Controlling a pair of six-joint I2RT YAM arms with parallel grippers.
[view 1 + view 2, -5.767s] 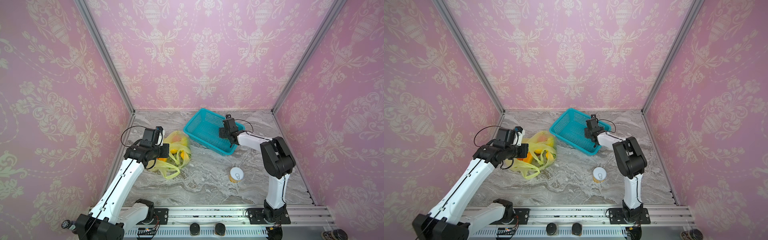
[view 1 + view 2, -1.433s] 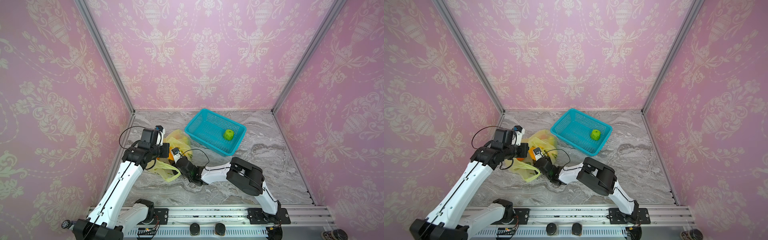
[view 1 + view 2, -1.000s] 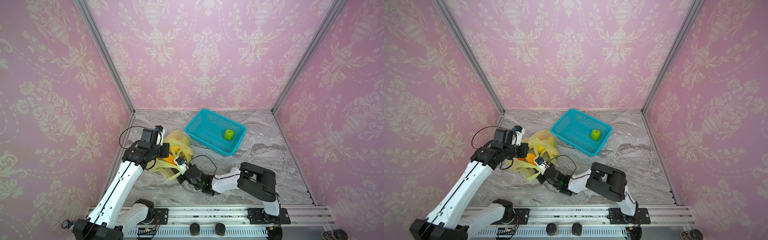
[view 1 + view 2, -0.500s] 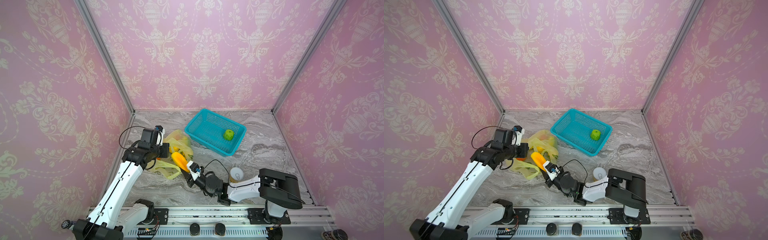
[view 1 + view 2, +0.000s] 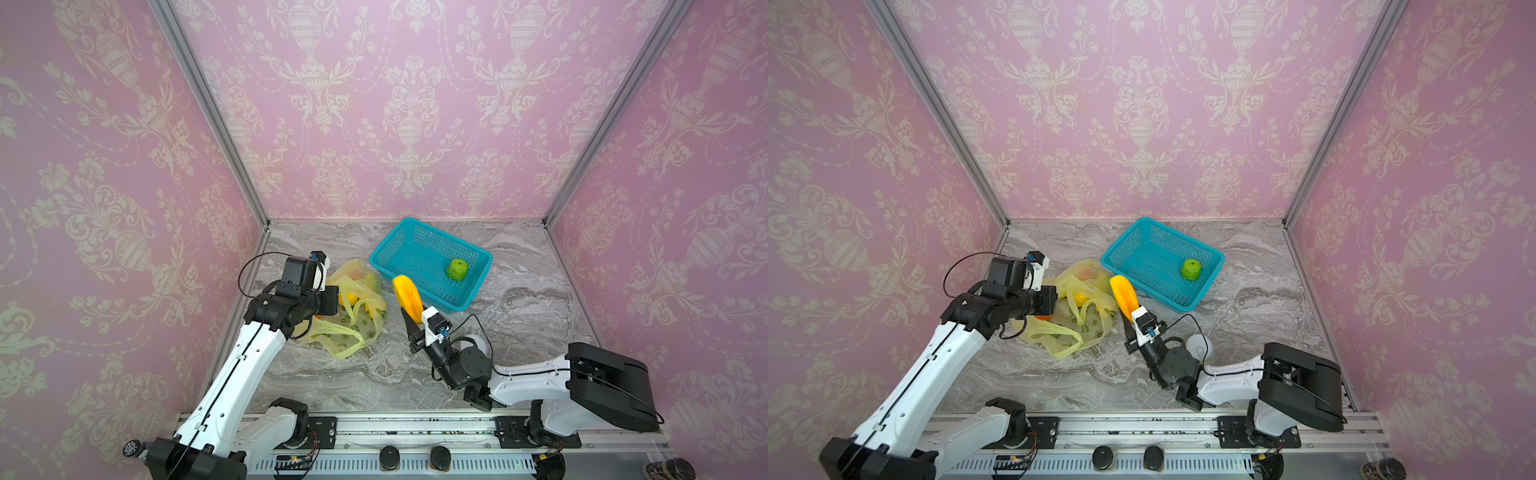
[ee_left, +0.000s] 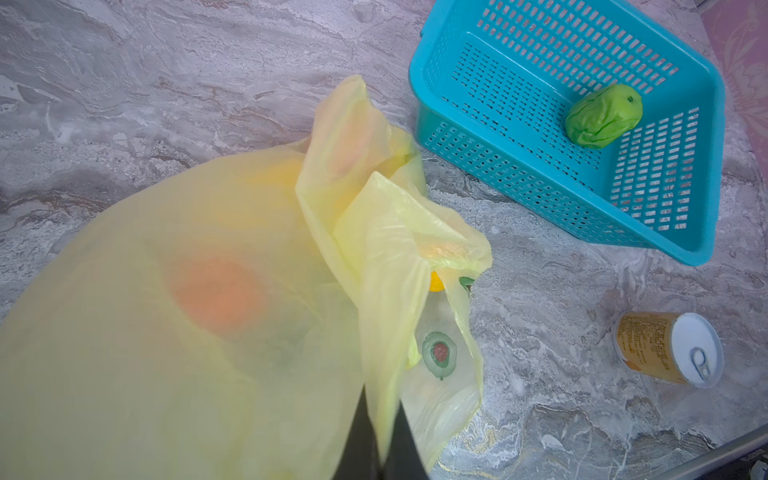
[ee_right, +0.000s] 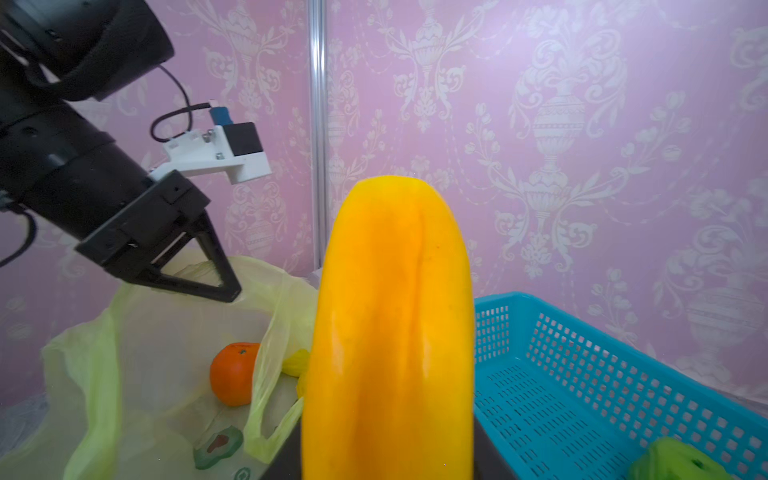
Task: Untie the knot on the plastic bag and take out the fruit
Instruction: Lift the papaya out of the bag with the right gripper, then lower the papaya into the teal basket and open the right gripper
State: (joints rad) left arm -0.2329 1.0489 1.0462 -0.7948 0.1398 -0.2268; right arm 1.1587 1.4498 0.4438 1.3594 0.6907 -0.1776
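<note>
The right gripper (image 5: 410,322) pinches the long yellow fruit (image 5: 406,293) by its lower end, upright between the plastic bag (image 5: 361,318) and the teal basket (image 5: 478,286). Glossy and top-heavy, it would probably sit more securely gripped mid-body. The left gripper (image 6: 380,415) is pressed together on the bag's flimsy film.

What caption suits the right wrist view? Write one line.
A long yellow fruit held up between the open plastic bag, an orange fruit inside, and the teal basket.

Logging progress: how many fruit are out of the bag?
2: green fruit in the teal basket; long yellow fruit in the right pincer. Others sit in the plastic bag, some possibly hidden.
</note>
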